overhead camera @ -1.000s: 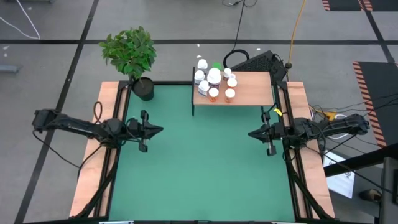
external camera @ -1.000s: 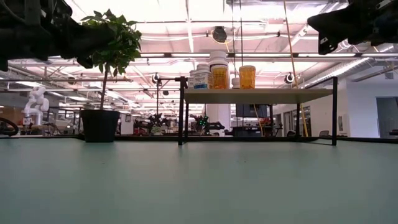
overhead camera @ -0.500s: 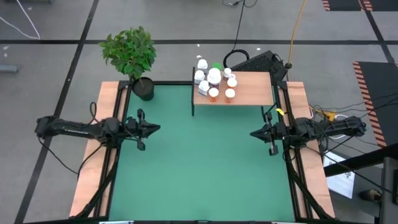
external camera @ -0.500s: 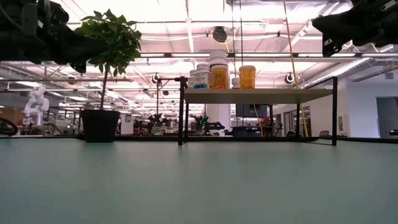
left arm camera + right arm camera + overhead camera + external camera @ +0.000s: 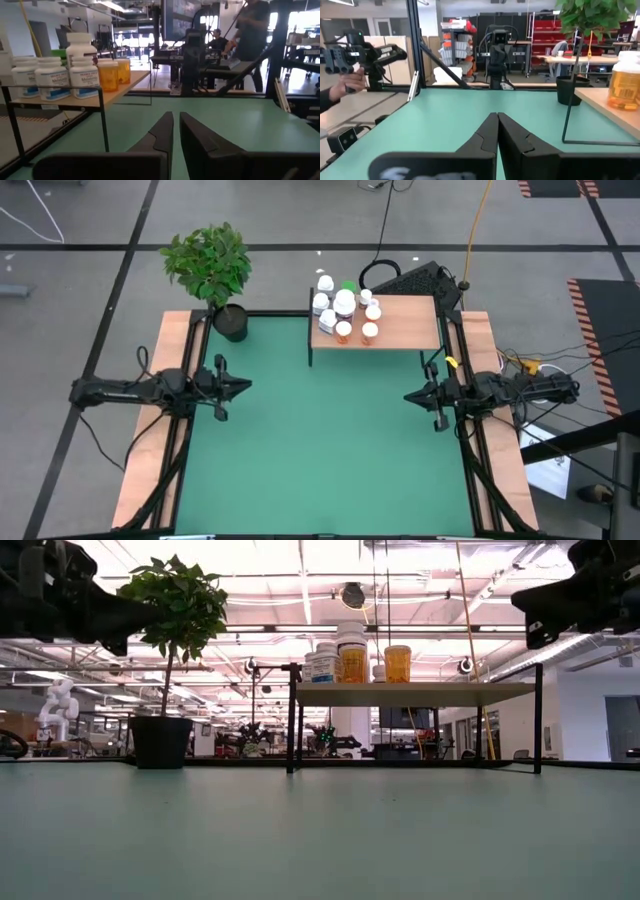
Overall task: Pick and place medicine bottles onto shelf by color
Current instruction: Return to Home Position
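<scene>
The medicine bottles (image 5: pixel 343 308) stand in a cluster on the left half of the light-wood shelf (image 5: pixel 400 325) at the mat's far edge: white ones (image 5: pixel 50 75), amber ones (image 5: pixel 107 75) and one with a green cap (image 5: pixel 348 285). They also show in the low view (image 5: pixel 350 652). My left gripper (image 5: pixel 246 385) is shut and empty, raised over the mat's left edge, pointing right. My right gripper (image 5: pixel 407 396) is shut and empty, raised over the mat's right edge, pointing left. One amber bottle (image 5: pixel 625 82) shows in the right wrist view.
A potted plant (image 5: pixel 212 265) stands at the mat's far left corner, its black pot (image 5: pixel 230 322) on the table. A black box (image 5: pixel 418 280) and cables lie behind the shelf. Wooden rails (image 5: pixel 150 440) flank the green mat (image 5: pixel 320 450). People (image 5: pixel 252 25) stand in the room beyond.
My left gripper has drawn back toward the table's left edge, still shut. My right gripper has drawn back a little toward the table's right edge, still shut. The bottles have stayed in place on the shelf.
</scene>
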Controlling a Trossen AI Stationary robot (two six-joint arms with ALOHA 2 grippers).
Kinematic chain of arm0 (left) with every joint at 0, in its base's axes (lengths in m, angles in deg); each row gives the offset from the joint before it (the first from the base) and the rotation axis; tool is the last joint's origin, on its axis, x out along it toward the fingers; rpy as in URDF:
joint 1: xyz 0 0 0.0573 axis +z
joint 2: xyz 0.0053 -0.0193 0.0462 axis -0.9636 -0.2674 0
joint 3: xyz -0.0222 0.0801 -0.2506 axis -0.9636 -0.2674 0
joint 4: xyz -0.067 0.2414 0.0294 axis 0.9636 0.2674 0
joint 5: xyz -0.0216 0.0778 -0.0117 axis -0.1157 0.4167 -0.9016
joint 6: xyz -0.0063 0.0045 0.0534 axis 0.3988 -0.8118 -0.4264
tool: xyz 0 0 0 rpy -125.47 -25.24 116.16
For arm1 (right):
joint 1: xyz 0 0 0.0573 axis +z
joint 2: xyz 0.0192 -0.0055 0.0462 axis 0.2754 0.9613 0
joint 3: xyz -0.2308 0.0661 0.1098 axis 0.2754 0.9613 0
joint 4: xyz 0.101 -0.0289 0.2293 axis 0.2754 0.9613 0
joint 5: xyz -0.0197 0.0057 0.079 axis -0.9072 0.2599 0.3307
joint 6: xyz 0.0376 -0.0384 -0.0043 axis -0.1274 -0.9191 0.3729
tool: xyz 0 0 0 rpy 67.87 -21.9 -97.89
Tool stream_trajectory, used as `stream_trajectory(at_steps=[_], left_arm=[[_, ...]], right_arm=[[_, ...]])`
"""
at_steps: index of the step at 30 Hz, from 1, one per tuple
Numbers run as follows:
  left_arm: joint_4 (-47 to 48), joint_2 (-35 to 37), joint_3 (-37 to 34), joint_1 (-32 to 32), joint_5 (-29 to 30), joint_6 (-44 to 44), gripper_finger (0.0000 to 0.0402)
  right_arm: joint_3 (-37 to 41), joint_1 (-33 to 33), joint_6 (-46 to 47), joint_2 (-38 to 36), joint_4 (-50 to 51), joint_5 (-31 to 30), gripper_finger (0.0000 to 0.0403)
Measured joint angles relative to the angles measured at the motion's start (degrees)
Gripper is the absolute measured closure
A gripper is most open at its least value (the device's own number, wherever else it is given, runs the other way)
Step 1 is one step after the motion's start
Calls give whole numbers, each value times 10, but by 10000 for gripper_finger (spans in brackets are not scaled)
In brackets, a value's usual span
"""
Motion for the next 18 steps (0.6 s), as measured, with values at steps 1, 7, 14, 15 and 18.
stream_trajectory(at_steps=[1, 7, 14, 15, 18], left_arm=[[12, 8, 0, 0, 0, -1, 366], [105, 57, 21, 0, 0, 9, 366], [127, 68, 33, 0, 0, 14, 366], [125, 68, 30, 0, 0, 15, 366], [105, 67, 22, 0, 0, 14, 366]], right_arm=[[3, 0, 0, -5, 0, 0, 403], [6, 0, 3, -26, 1, 0, 403], [6, 0, 10, -25, 9, -5, 403], [6, 0, 11, -25, 7, -14, 403], [15, 0, 17, -24, -12, -16, 403]])
